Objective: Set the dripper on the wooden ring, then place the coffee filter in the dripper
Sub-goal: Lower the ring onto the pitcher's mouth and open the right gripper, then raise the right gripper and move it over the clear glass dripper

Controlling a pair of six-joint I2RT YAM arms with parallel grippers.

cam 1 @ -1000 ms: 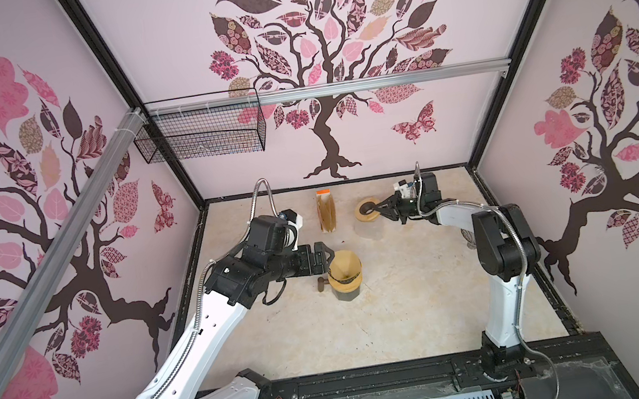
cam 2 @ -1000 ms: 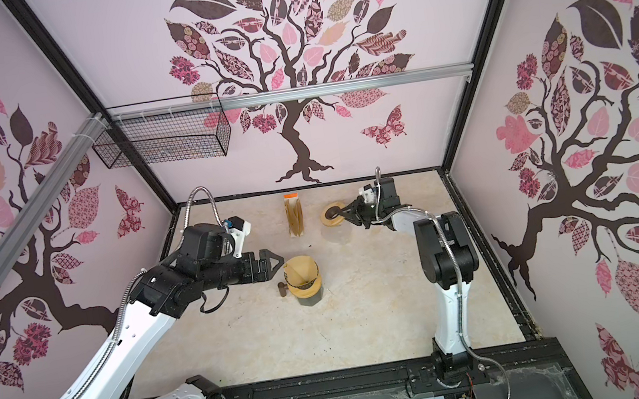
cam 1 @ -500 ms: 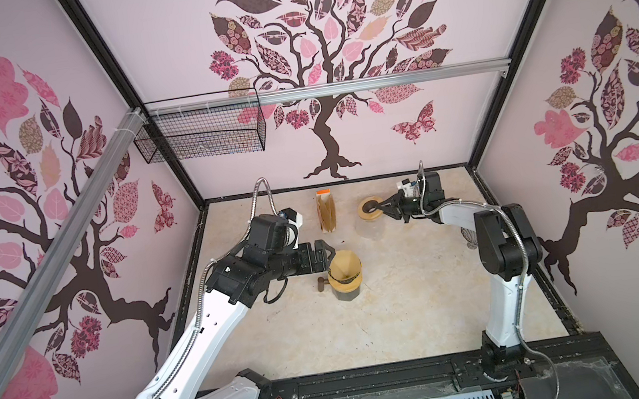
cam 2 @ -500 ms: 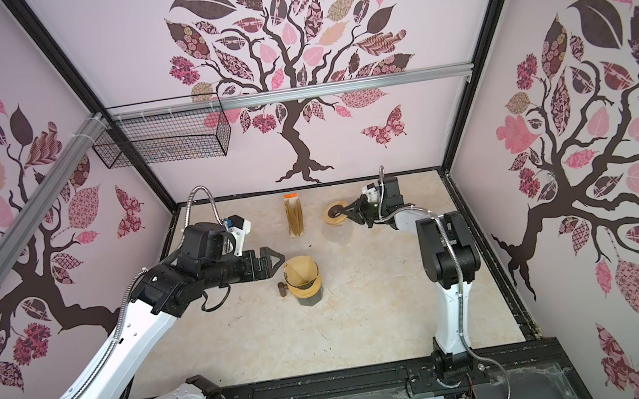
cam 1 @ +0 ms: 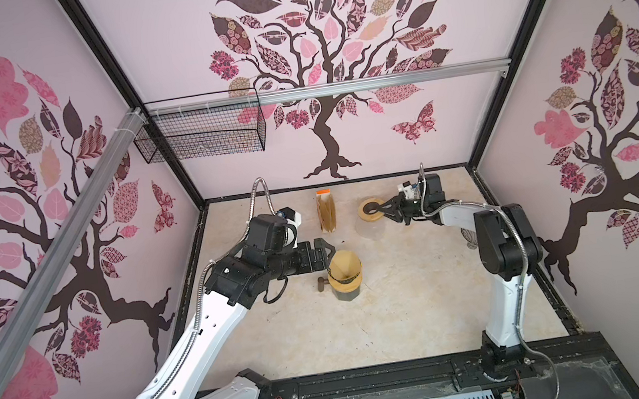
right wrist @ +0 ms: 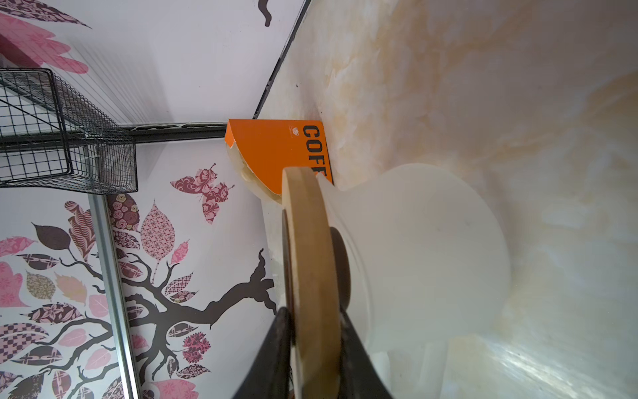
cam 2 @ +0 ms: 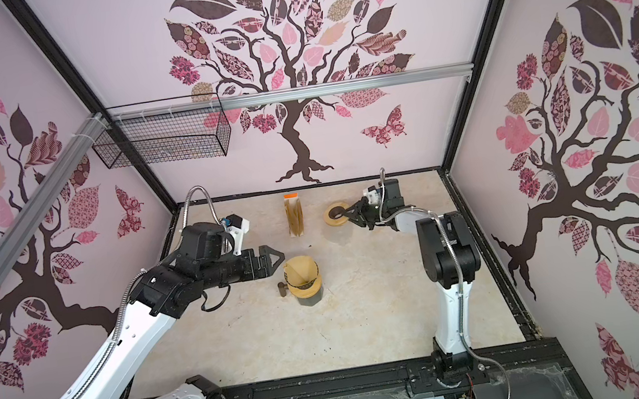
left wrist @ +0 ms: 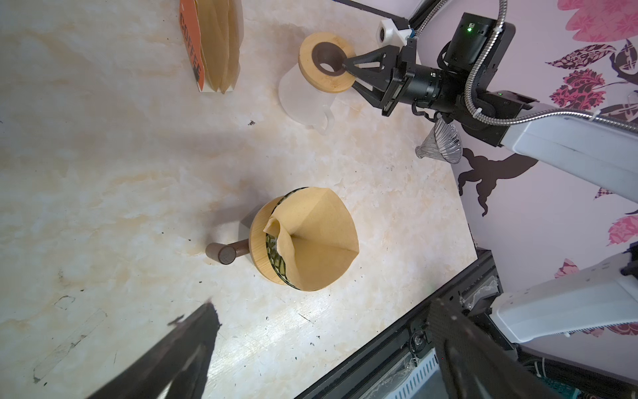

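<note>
The brown paper coffee filter [cam 1: 344, 266] [cam 2: 301, 272] [left wrist: 321, 238] sits opened as a cone in the dripper [left wrist: 259, 235], leaning to one side with one edge curled. The dripper has a wooden collar and a brown handle [cam 1: 322, 285] and stands on a dark jar at the table's middle. My left gripper [cam 1: 331, 251] [cam 2: 281, 258] [left wrist: 321, 321] is open, just left of the filter and not touching it. At the back, my right gripper [cam 1: 384, 211] [cam 2: 349, 215] [right wrist: 312, 324] is shut on the edge of a wooden ring [cam 1: 369, 210] [right wrist: 307, 241] that rests on a frosted carafe [right wrist: 414, 248].
An orange box of spare filters [cam 1: 327, 216] [left wrist: 214, 45] stands at the back middle. A clear ribbed glass cone [left wrist: 442, 141] [cam 1: 469, 238] lies by the right wall under the right arm. A wire basket [cam 1: 200, 132] hangs on the back-left rail.
</note>
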